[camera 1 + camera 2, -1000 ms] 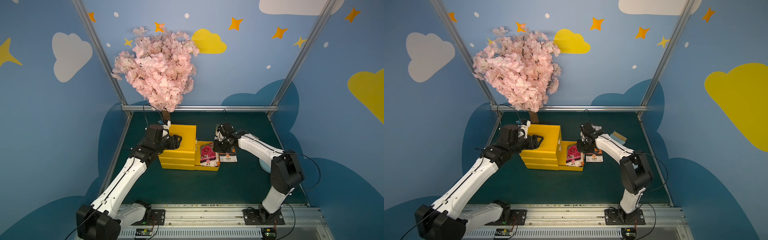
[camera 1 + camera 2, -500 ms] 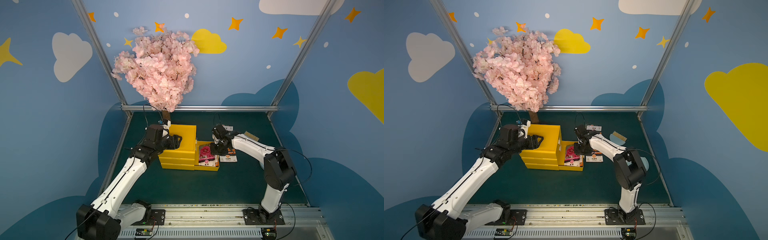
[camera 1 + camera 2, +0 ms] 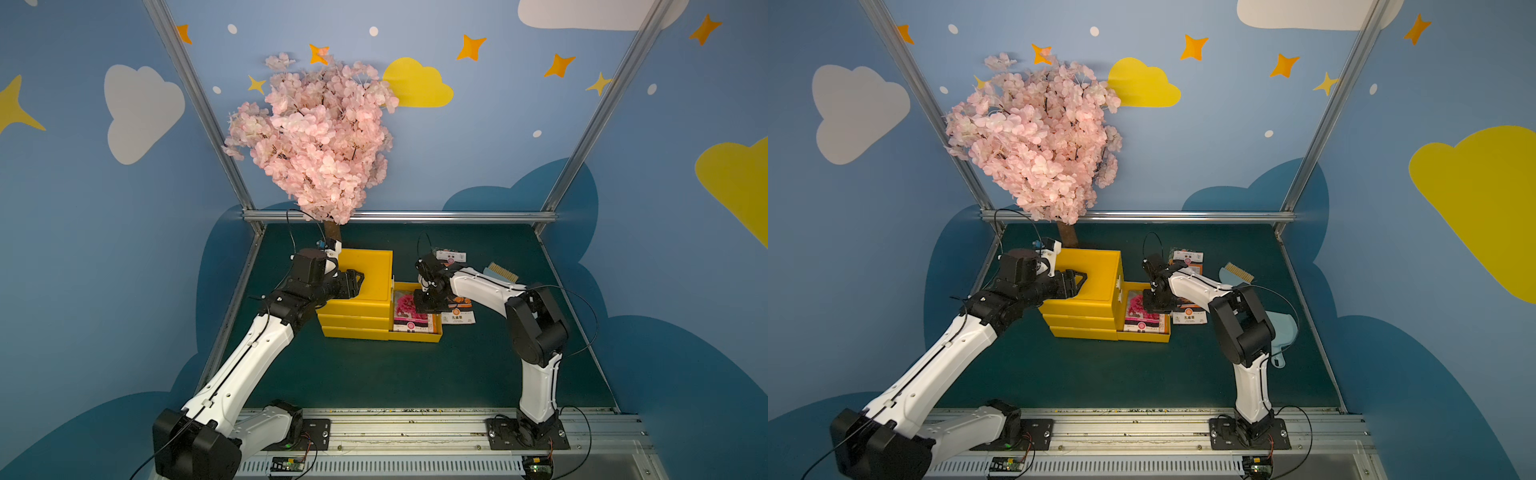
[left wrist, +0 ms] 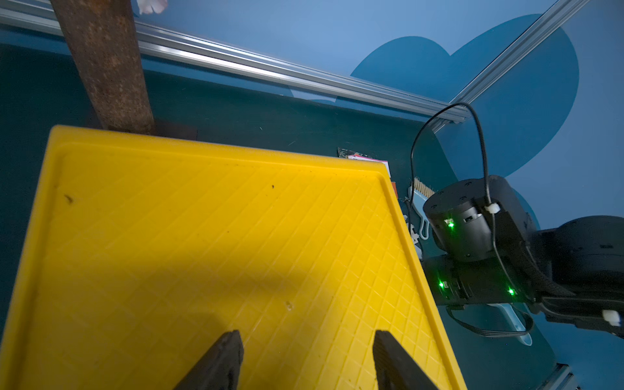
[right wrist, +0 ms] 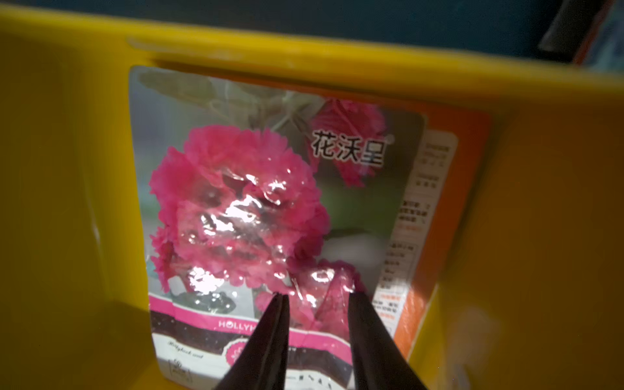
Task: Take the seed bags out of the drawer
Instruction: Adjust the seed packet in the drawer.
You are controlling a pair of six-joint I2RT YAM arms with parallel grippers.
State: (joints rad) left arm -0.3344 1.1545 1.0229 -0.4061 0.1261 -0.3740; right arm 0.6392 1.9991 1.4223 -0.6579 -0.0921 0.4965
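The bottom drawer (image 3: 415, 336) of a yellow cabinet (image 3: 357, 309) is pulled out to the right. In it lies a seed bag (image 3: 409, 311) with a pink flower front, seen close in the right wrist view (image 5: 236, 202), with an orange-backed bag (image 5: 439, 202) under it. My right gripper (image 3: 428, 305) hangs inside the drawer, open narrowly (image 5: 317, 299), fingertips right at the pink bag's surface. Two more seed bags lie on the table, one beside the drawer (image 3: 457, 316) and one at the back (image 3: 449, 255). My left gripper (image 3: 353, 282) is open over the cabinet top (image 4: 307, 337).
A pink blossom tree (image 3: 320, 137) stands behind the cabinet, its trunk (image 4: 108, 67) close to the left gripper. A hand brush (image 3: 503, 272) and a pale blue dustpan (image 3: 1281, 332) lie on the green mat behind the right arm. Metal frame rails edge the table.
My right gripper has moved left from above the bag beside the drawer to over the drawer and down to the pink bag, its jaws opening slightly. The left arm has stayed still.
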